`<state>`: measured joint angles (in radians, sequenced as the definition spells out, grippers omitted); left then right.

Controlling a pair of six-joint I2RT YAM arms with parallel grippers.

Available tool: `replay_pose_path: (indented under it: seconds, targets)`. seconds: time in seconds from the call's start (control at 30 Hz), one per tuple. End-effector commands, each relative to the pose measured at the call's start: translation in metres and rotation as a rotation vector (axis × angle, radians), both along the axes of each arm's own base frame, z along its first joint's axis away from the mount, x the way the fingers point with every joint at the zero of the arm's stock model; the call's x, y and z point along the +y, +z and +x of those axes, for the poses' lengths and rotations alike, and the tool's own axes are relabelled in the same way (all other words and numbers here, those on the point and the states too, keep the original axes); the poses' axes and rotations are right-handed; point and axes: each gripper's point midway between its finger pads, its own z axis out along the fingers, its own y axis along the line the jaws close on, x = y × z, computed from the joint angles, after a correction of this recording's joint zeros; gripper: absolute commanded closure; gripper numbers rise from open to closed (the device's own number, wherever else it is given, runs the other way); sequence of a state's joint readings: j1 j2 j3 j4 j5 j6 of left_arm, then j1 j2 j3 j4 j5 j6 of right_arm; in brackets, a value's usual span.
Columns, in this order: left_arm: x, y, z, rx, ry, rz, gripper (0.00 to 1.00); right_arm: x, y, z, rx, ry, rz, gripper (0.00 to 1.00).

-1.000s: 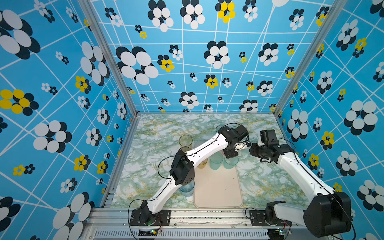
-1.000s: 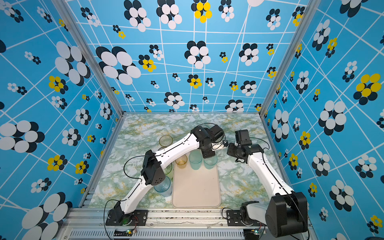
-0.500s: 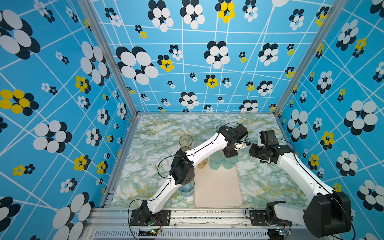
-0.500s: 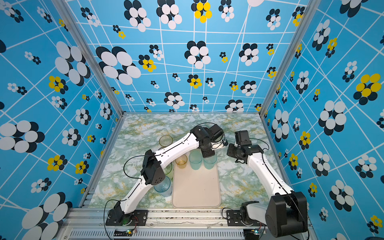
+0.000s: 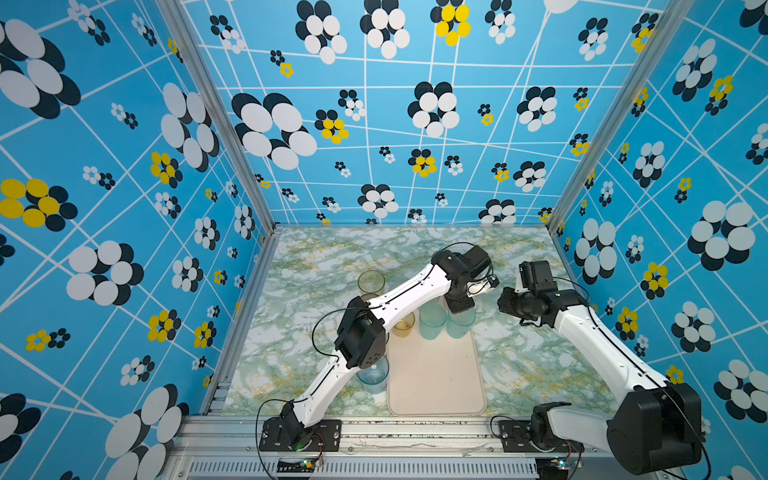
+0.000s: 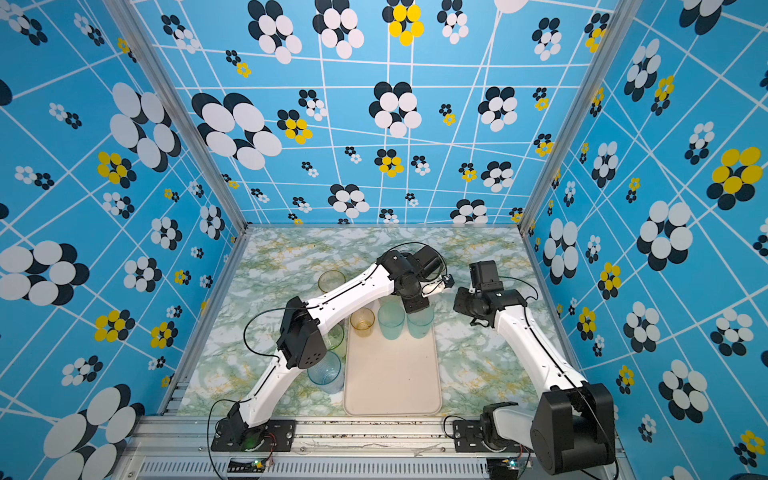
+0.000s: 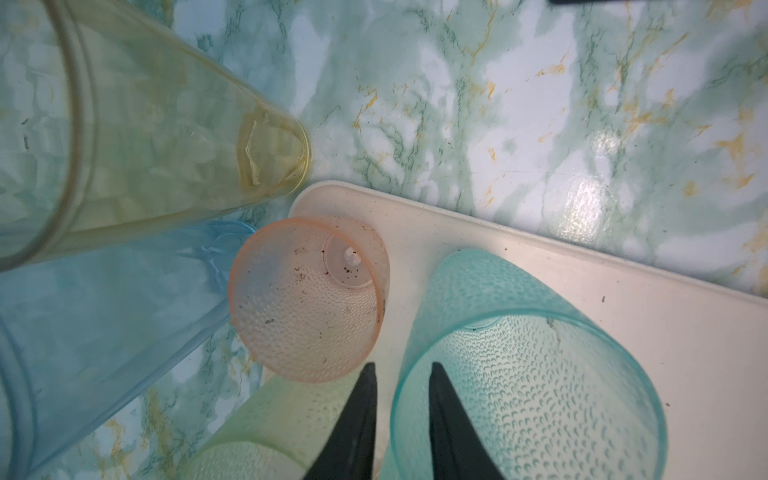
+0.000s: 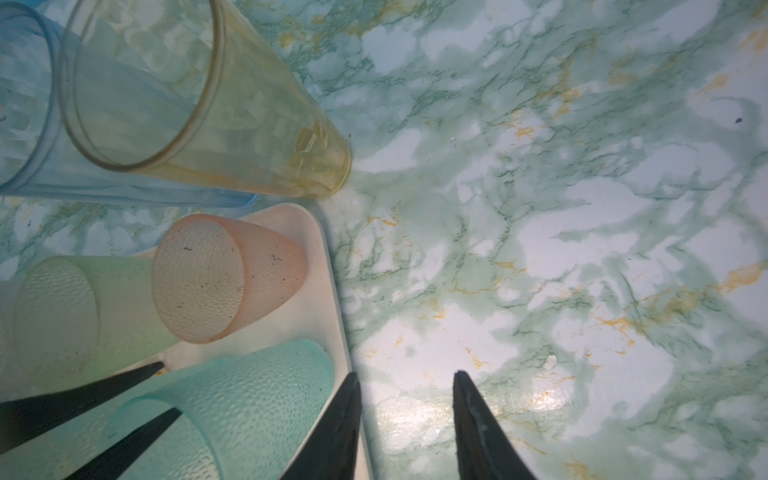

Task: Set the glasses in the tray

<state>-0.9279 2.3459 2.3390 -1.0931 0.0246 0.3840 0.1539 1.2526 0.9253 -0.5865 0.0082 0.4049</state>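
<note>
The cream tray lies at the front middle. Along its far end stand a short pink-amber glass, a pale green-teal frosted glass and a teal frosted glass. My left gripper hangs over that teal glass, slightly open. One finger is inside the rim and one outside, with a small gap to the wall. My right gripper is open and empty above the marble table, just past the tray's right edge.
A tall yellow glass stands on the table beyond the tray's left corner. A blue glass stands by the tray's left side, partly under my left arm's elbow. Patterned walls close in three sides.
My left gripper's jaws have eased apart around the teal glass's rim. Both arms stay almost where they were.
</note>
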Motion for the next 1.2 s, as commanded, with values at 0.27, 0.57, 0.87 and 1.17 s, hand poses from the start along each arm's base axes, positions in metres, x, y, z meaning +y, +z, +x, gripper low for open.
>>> replay_pose_path:
  seconds: [0.27,0.57,0.87,1.17]
  targets:
    - [0.023,0.141,0.011,-0.204,0.084,-0.374,0.77,-0.003,0.002,-0.006,0.002,-0.002,-0.008,0.59]
    - [0.187,0.225,0.033,-0.469,0.617,-0.680,0.78,0.005,0.026,-0.015,-0.030,0.047,0.028,0.59]
    - [0.341,0.184,0.010,-0.559,1.067,-0.712,0.76,0.055,0.086,-0.043,-0.104,0.255,0.019,0.63]
    - [0.366,0.168,0.006,-0.509,1.140,-0.749,0.76,0.176,0.100,-0.103,-0.021,0.650,-0.092,0.69]
